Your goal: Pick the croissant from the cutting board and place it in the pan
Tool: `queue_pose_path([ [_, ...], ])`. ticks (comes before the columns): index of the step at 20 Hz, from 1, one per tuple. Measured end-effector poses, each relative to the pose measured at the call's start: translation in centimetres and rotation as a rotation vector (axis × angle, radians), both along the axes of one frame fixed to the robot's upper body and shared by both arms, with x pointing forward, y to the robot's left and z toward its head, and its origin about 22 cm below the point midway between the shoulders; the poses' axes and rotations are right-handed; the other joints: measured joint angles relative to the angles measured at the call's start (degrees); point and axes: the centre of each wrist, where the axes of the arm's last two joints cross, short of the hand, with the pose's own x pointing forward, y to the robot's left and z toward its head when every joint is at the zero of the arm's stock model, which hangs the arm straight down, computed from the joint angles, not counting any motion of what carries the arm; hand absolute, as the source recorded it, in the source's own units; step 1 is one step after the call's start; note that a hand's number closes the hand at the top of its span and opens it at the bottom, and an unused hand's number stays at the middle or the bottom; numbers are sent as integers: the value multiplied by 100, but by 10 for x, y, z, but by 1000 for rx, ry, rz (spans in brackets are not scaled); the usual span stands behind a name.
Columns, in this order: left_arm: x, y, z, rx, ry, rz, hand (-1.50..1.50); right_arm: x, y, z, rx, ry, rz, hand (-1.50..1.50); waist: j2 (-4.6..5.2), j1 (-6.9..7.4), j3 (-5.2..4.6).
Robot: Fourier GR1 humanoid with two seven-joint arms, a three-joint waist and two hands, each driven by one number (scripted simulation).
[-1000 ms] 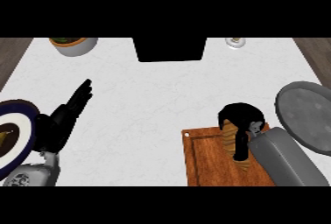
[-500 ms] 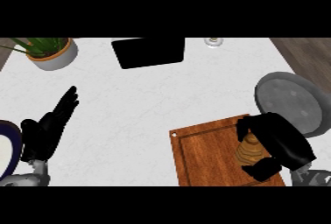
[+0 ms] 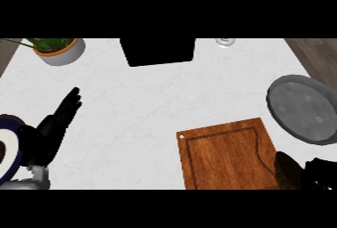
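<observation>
Left hand (image 3: 56, 122) rests spread (left edge); right hand (image 3: 320, 173), cut off at the cutting board (image 3: 223, 153): I cannot tell its state.

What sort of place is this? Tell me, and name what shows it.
Probably a kitchen counter: a wooden cutting board and a grey pan on a white countertop, a potted plant at the back.

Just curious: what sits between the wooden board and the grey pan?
Nothing; the head view shows only bare white counter between the board and the pan.
</observation>
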Motion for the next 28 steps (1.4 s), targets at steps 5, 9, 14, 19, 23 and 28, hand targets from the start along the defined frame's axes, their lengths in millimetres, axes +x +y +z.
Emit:
queue_pose_path([
  [5, 10, -9, 8, -2, -22, -43, 0, -23, -30, -13, 99, -40, -117, 150, 85, 290, 0],
  [9, 12, -16, 9, 5, -23, -78, 0, -26, -59, -19, 209, -60, -167, 150, 124, 478, -4],
  [14, 16, -21, 5, 5, -25, -107, 0, -2, -99, -31, 225, -98, -215, 150, 153, 625, -7],
  [19, 24, -25, 8, 3, -27, -123, 0, 34, -131, -50, 205, -146, -281, 150, 167, 693, -8],
  [23, 26, -28, 6, 1, -26, -130, 0, 62, -157, -71, 193, -166, -308, 150, 173, 721, -6],
  [28, 26, -31, 1, 3, -26, -130, 0, 99, -183, -81, 191, -172, -323, 150, 175, 736, -7],
])
